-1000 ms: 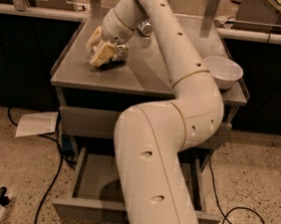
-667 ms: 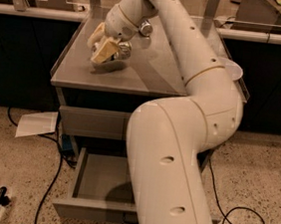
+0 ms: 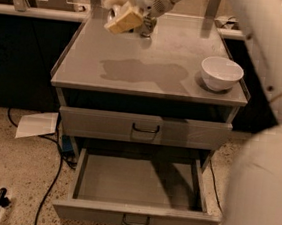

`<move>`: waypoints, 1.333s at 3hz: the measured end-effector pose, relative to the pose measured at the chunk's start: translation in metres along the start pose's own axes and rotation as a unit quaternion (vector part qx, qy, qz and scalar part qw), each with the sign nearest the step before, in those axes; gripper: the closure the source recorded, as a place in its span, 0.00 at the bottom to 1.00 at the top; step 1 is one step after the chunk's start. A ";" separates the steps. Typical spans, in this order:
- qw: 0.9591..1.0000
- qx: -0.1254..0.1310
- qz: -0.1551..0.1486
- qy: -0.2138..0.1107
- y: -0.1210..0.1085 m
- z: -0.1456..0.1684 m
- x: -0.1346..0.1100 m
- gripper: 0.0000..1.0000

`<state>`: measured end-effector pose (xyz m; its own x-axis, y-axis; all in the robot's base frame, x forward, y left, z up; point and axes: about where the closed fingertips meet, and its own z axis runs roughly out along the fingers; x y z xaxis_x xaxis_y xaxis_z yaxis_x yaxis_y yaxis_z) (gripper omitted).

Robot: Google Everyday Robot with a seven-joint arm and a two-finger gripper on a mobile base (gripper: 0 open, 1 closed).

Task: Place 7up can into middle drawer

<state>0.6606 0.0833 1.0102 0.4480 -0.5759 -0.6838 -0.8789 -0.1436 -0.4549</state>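
My gripper (image 3: 122, 16), with yellowish pads, hangs above the back left of the grey cabinet top (image 3: 84, 76). It is shut on the 7up can (image 3: 112, 14). The can is almost wholly hidden; only a silvery edge shows at the gripper's left side. The middle drawer (image 3: 138, 182) stands pulled open low at the front, and its plain grey interior holds nothing. The gripper is well above and behind it.
A white bowl (image 3: 221, 72) sits at the right of the cabinet top. A closed drawer (image 3: 145, 129) with a loop handle lies above the open one. My white arm (image 3: 272, 58) fills the right side. Paper (image 3: 36, 123) and cables (image 3: 54, 176) lie on the floor at the left.
The gripper has lifted off the cabinet top, where it rested at the left, taking the can up. The arm has swung right, uncovering the open drawer and the bowl.
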 end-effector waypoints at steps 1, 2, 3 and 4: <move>0.996 0.070 -0.035 -0.036 0.023 -0.046 -0.053 1.00; 0.995 0.087 -0.021 -0.041 0.034 -0.042 -0.046 1.00; 0.995 0.089 -0.022 -0.042 0.038 -0.038 -0.048 1.00; 0.991 0.117 -0.017 -0.064 0.059 -0.044 -0.070 1.00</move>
<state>0.5698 0.0795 1.0564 0.5063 -0.4649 -0.7263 -0.8078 0.0391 -0.5882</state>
